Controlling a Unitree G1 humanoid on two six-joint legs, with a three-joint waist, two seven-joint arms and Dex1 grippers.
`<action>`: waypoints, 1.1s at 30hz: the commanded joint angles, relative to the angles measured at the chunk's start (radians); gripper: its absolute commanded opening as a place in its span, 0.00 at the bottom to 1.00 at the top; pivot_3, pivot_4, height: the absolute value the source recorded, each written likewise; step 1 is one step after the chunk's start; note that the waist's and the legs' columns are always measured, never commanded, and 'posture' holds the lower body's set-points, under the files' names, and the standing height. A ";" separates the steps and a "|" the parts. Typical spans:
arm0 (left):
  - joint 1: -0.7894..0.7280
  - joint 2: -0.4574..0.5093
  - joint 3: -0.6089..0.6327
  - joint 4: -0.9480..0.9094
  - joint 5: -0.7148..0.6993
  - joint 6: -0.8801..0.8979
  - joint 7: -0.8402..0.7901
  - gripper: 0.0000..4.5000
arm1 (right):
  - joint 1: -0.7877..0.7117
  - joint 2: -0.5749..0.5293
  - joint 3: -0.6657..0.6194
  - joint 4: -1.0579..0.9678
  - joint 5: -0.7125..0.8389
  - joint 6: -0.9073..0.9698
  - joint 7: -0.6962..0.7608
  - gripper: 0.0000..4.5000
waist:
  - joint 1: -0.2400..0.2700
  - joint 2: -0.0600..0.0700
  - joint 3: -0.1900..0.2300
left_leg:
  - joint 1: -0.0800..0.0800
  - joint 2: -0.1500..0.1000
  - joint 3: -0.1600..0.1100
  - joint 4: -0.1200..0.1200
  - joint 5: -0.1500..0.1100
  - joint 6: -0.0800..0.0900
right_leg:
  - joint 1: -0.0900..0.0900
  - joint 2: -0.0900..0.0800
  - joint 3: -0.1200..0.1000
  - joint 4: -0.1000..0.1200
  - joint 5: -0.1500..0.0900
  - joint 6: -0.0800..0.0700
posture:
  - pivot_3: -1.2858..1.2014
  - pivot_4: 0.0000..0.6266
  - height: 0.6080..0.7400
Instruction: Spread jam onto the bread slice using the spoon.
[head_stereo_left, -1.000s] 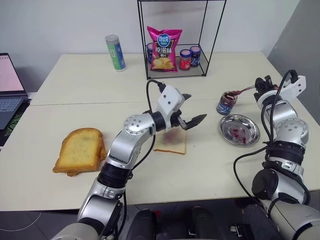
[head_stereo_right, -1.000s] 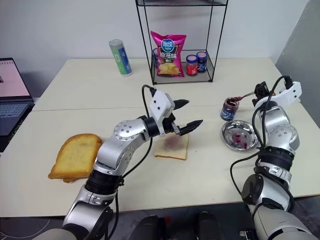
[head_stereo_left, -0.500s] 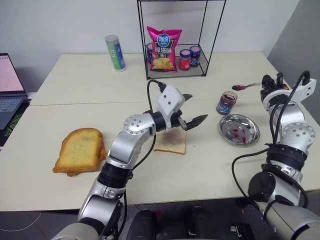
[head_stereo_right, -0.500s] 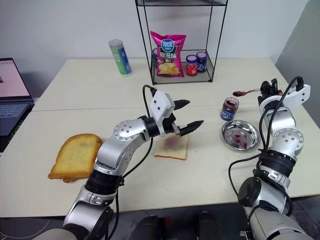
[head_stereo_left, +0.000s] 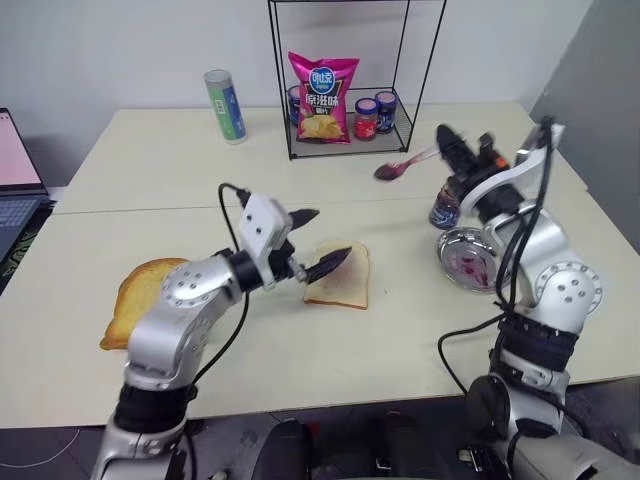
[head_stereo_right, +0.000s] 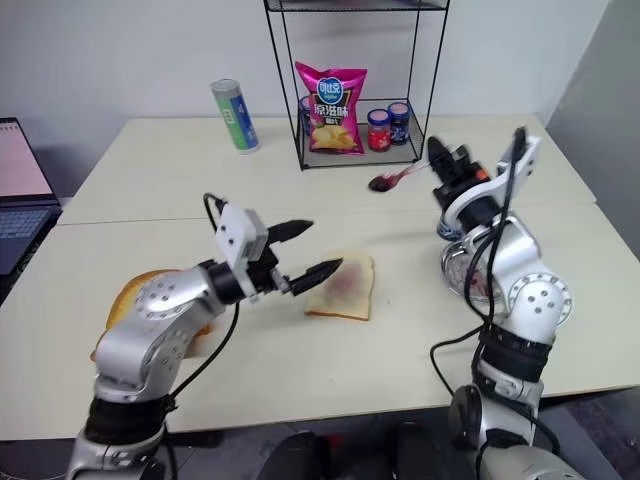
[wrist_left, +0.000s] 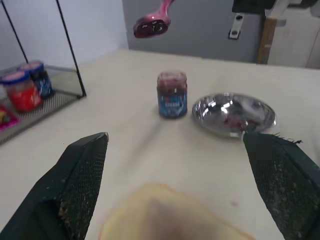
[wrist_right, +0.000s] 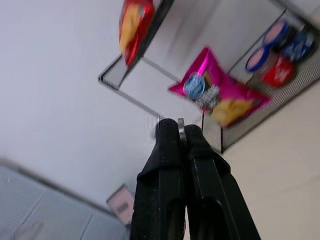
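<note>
The pale tabletop (head_stereo_left: 420, 330) carries everything here. At its far side stands a black wire rack (head_stereo_left: 345, 75) holding a pink snack bag (head_stereo_left: 322, 83) and small lidded jars (head_stereo_left: 375, 113), with a tall green-and-blue can (head_stereo_left: 224, 105) off to the rack's left. A laptop (head_stereo_left: 18, 175) sits at the far left edge.

Golden-brown toasted slices (head_stereo_left: 135, 298) lie stacked on the left part of the tabletop, partly behind the left arm. The bread slice (head_stereo_left: 340, 277) lies flat near the middle, pale with a pinkish smear at its centre. On the right a shallow metal dish (head_stereo_left: 462, 262) with red smears rests just in front of an open jar (wrist_left: 172, 94) with a blue label, dark jam inside (the right arm partly covers both from the head views).

The left gripper (head_stereo_left: 318, 240) hovers just beside the slice's left edge, its jaws released and spread wide, nothing between them. The right gripper (head_stereo_left: 445, 148) is raised above the jar, jaws clenched on the handle of the spoon (head_stereo_left: 402, 164). The spoon hangs in the air between the rack and the jar, well apart from the slice, its bowl loaded with glossy dark red jam (wrist_left: 151, 27).
</note>
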 joint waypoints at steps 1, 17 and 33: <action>0.131 0.050 0.065 -0.119 -0.044 0.011 -0.005 1.00 | 0.041 -0.024 0.103 -0.085 -0.043 0.002 0.078 0.01 | -0.003 0.000 0.000 | 0.000 0.000 0.000 0.000 0.000 0.000 | 0.000 0.000 0.001 0.000 0.000 0.001 | 0.52 0.24 1.00; 0.480 0.053 0.039 -0.213 0.024 -0.129 0.069 1.00 | 0.183 -0.128 0.464 -0.055 -0.506 -0.145 0.440 0.01 | 0.017 0.000 0.000 | 0.001 0.002 -0.001 0.000 0.000 0.000 | 0.000 0.000 -0.001 0.000 -0.003 0.003 | 0.52 0.24 1.00; 0.385 0.048 0.017 -0.189 0.015 -0.106 0.103 1.00 | 0.135 -0.060 0.357 0.042 -0.614 -0.197 0.456 0.01 | 0.019 0.000 0.000 | 0.001 0.001 -0.001 0.000 0.000 0.000 | 0.000 0.000 -0.001 0.000 -0.003 0.003 | 0.52 0.24 1.00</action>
